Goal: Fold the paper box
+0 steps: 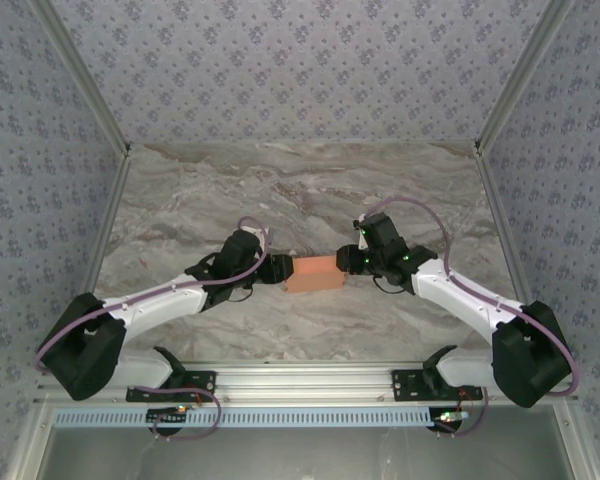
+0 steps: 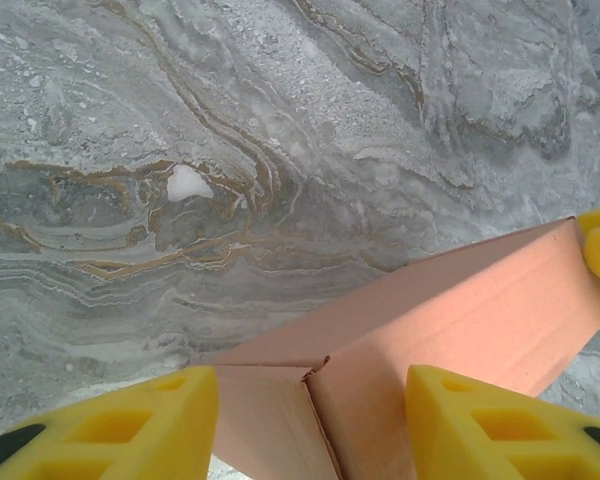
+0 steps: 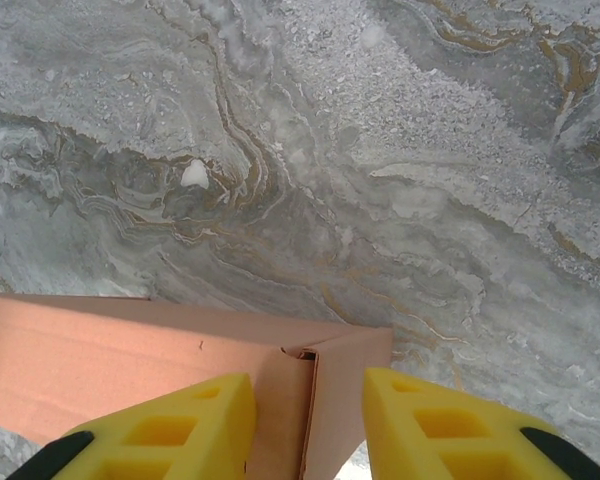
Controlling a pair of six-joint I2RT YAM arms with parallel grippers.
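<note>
The left arm (image 1: 165,300) and right arm (image 1: 470,295) match: smooth white shells on the long segments, chunky matte-black housings at the joints. A lilac cable (image 1: 410,199) loops along each. Small green lights (image 1: 365,232) glow at the right wrist. The fingers (image 2: 120,430) are bright yellow plastic with moulded rectangular hollows, black toward the root.

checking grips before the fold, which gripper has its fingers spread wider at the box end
The left gripper: its fingers stand far apart, flanking one end of the paper box; the right gripper's sit closer together at the other end.
</note>
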